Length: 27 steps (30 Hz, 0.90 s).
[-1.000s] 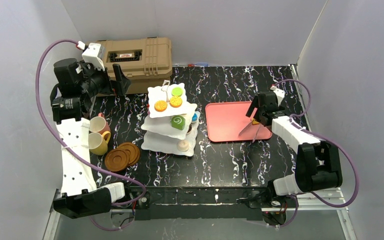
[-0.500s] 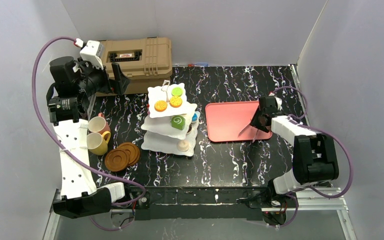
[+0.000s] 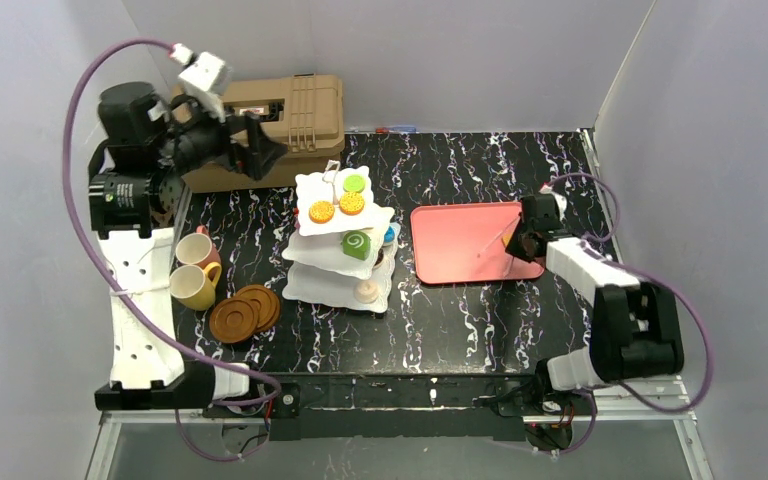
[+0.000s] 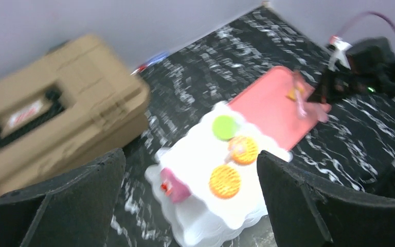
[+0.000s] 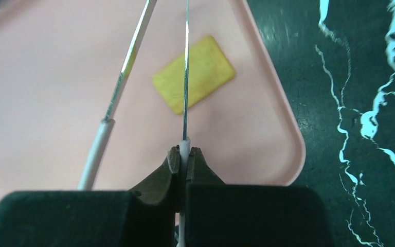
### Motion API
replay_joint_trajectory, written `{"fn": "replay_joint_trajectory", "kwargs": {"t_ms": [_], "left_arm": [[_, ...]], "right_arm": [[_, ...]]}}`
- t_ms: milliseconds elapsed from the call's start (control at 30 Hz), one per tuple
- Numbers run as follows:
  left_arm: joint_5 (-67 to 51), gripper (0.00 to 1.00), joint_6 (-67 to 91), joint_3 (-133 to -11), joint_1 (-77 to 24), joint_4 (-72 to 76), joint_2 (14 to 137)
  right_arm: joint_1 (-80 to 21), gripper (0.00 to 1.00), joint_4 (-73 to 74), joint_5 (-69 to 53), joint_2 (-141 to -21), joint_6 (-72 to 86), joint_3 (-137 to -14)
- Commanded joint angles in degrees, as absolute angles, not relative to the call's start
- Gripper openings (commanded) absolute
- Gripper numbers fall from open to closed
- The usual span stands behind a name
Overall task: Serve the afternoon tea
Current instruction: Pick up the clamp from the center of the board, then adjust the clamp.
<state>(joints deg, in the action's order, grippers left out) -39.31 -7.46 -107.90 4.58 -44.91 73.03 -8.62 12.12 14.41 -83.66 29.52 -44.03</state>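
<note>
Black marbled table [image 3: 480, 320], grey walls all round. The three-tier stand [image 3: 312, 252] sat mid-table, loaded with toy pastries. The pink cup [image 3: 198, 248], yellow cup [image 3: 192, 285] and brown saucers [image 3: 243, 312] were grouped to its left.

Over on the pink tray [image 3: 455, 245], the right gripper [image 5: 184, 154] was clamped tight on one white-sleeved leg of the thin metal tongs [image 5: 185, 77]. The other leg splayed off to the left, with a yellow biscuit [image 5: 208, 69] lying under the tips.

The left gripper [image 3: 260, 148] hung wide open and empty, high by the tan case [image 3: 280, 115].

This looked like the tongs pick-up. Next would come lifting the tongs off the tray towards the left gripper.

The case's red-and-white label was too small to read.
</note>
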Motion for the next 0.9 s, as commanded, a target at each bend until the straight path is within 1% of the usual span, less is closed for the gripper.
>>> {"fn": "replay_joint_trajectory", "kwargs": {"t_ms": [0,100,167,300,433,533,700,867], "left_arm": [[-37.4,0.98,-13.6,-119.9,-9.3,-52.3,77.1],[-36.4,0.98,-11.7,-127.9,-16.7,-54.6,82.2],[-36.5,0.98,-11.3,-130.2,-21.7,-55.0,84.8],[-32.9,0.98,-11.4,-130.2,-33.9,-54.2,88.7],[-29.7,0.98,-7.4,-126.9,-43.0,-48.4,92.8],[-28.8,0.98,-4.1,-126.9,-46.6,-44.1,97.1],[-26.8,0.98,-0.4,-130.1,-49.1,-39.0,104.3],[-23.2,0.98,0.4,-128.7,-50.8,-33.9,106.9]], "right_arm": [[-8.4,0.01,6.8,12.6,-70.1,28.1,-45.6],[-8.4,0.01,1.5,11.1,-61.4,26.1,-44.7],[-8.4,0.01,-4.1,8.7,-56.8,24.9,-43.9],[-8.4,0.01,-14.6,0.8,-51.0,24.3,-43.3],[-8.6,0.01,-20.8,-5.5,-49.0,26.9,-44.4],[-8.9,0.01,-21.8,-7.2,-48.0,28.0,-46.0],[-9.0,0.01,-21.3,-9.2,-46.7,27.8,-47.9],[-9.1,0.01,-22.0,-10.1,-46.2,27.8,-47.8]]}}
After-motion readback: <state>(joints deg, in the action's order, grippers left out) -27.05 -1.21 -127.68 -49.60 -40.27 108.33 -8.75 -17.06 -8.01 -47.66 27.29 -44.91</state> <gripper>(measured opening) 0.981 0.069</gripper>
